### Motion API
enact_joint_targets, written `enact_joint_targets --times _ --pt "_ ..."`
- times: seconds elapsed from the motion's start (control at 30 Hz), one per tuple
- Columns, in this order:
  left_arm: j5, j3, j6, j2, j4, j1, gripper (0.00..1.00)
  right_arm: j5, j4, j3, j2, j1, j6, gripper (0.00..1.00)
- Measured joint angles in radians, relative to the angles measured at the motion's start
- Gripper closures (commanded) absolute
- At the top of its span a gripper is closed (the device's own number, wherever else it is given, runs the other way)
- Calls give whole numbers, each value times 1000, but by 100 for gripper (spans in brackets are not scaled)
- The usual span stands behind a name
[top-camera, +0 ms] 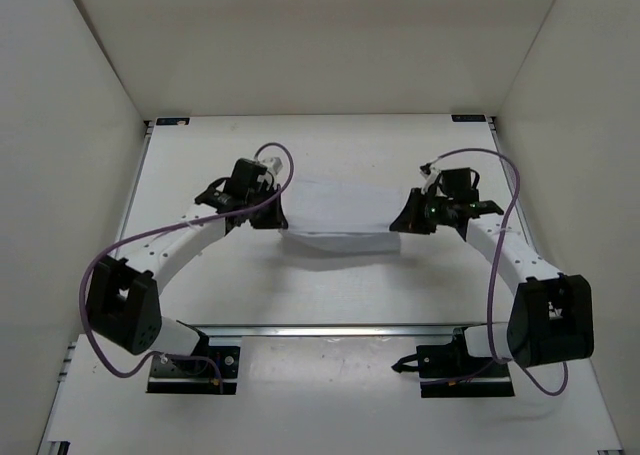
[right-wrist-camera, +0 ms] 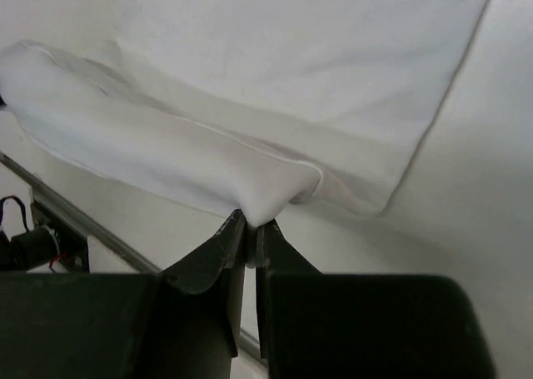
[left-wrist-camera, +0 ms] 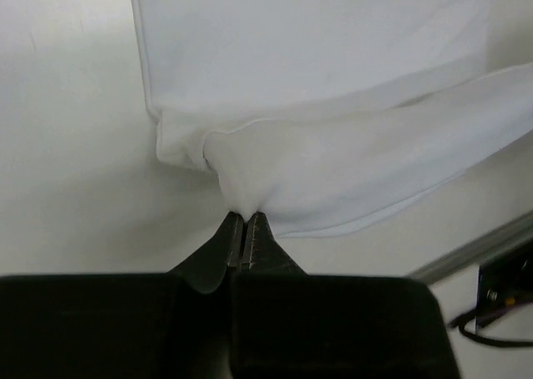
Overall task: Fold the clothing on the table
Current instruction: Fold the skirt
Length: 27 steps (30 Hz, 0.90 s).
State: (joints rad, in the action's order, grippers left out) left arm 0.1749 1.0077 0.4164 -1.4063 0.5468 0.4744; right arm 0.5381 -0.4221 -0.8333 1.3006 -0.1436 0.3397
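The left pincer (left-wrist-camera: 246,221) is pressed together on a bunched corner of the clothing (left-wrist-camera: 316,71). White cloth rises out of its dark tips in a small peak. The right pincer (right-wrist-camera: 250,225) is nipped tight in the same way on the opposite corner, with fabric gathered just above its tips.

Between the two, the held edge sags a little in the middle. It is held up in the air on the near side of the rest of the garment, which rests flat on the desk (top-camera: 330,295) farther from the arm bases. A stitched hem runs along the cloth's side edge in both wrist views.

From above, the clothing sits mid-desk between the two arms, which bend inward toward it. A silver rail (top-camera: 330,329) crosses just ahead of the bases, and purple cables (top-camera: 290,165) loop along each arm. Plain white walls (top-camera: 60,125) enclose the desk.
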Motion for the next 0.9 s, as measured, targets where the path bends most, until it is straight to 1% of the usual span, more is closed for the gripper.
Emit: enact_joint_targets --times 0.1,0.13,0.23,0.33,0.4,0.43,0.5,0.57,0.63,0.73,0.9 --pt "-13 148 -35 -100 -24 -21 100 -8 5 -129 85 28 -27 100" --pt "-20 210 -48 -146 -27 -29 100 -7 -3 -205 135 45 -37 100" --pt "-40 440 -84 -290 -1 -47 100 -9 -53 -472 298 87 -74 100" --pt "-82 676 -133 -393 -10 -53 100 -49 -98 -807 443 100 -109 100" --pt "-126 779 -171 -407 -15 -50 100 -75 -113 -954 468 98 -129 100" --pt "-151 816 -190 -402 -25 -46 100 -84 -112 -1000 466 97 -135 100" --pt "-189 853 -220 -372 -64 -41 100 -107 -85 -1033 423 86 -152 100" --pt "-204 840 -241 -324 -97 -36 100 -128 -43 -972 346 77 -170 100" --pt "-220 767 -254 -257 -139 -34 100 -138 3 -832 246 72 -180 100" --pt "-225 556 -258 -130 -180 -17 100 -129 43 -553 111 71 -183 100" --pt "-190 113 -188 53 -182 52 100 -114 36 -113 -3 57 -155 100"
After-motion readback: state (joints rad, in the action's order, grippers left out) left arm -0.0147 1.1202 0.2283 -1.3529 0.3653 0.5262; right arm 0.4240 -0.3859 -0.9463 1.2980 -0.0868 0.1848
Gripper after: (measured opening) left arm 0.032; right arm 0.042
